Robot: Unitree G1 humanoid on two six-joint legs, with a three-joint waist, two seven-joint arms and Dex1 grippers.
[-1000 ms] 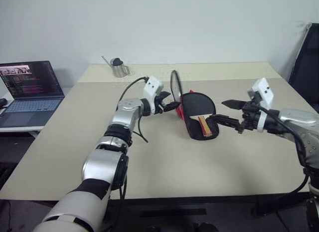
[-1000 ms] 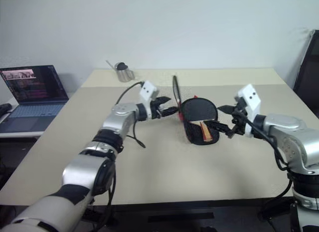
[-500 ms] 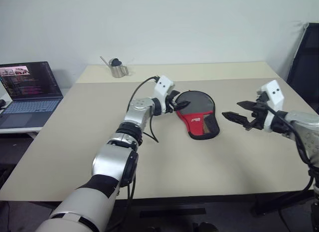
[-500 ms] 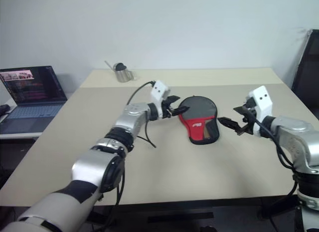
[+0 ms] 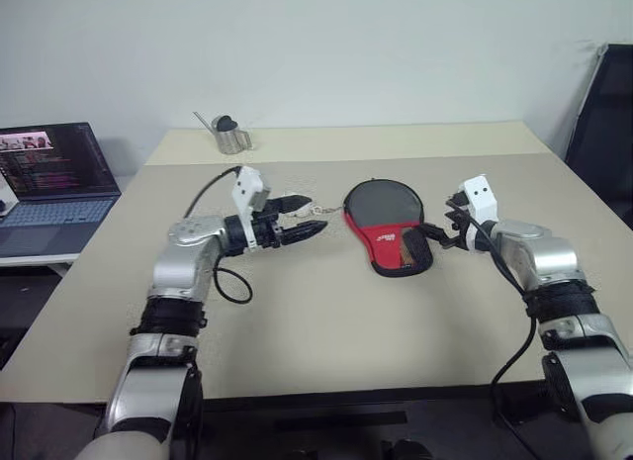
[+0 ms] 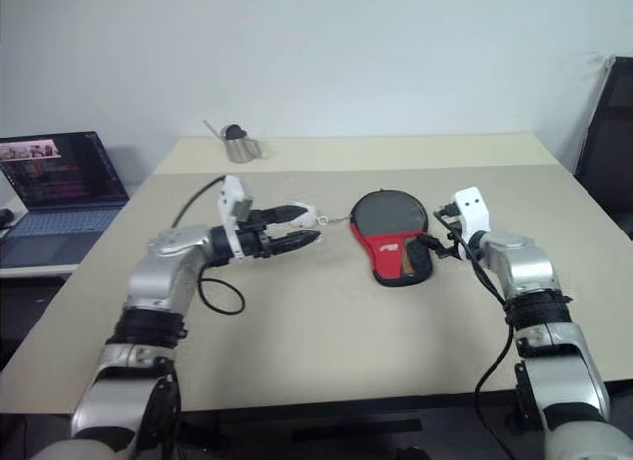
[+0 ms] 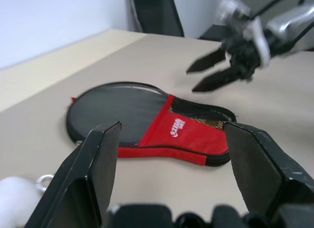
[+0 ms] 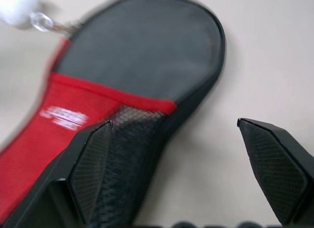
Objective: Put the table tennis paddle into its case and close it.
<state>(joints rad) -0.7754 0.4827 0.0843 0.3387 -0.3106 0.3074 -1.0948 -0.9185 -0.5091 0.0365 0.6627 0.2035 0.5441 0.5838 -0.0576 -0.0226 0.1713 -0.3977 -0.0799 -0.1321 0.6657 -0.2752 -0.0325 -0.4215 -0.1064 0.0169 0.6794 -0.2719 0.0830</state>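
Plainly, beige table (image 5: 326, 322), white wall (image 5: 346, 45)

case (image 5: 387, 226) lid down (formerly upright)

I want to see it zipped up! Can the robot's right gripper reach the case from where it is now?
Probably yes. The right gripper is open at the narrow mesh end of the case, which lies flat on the table with nothing between them.

Case (image 5: 388, 226) flat on table, flap down: dark grey round top, red lower part, black mesh pocket
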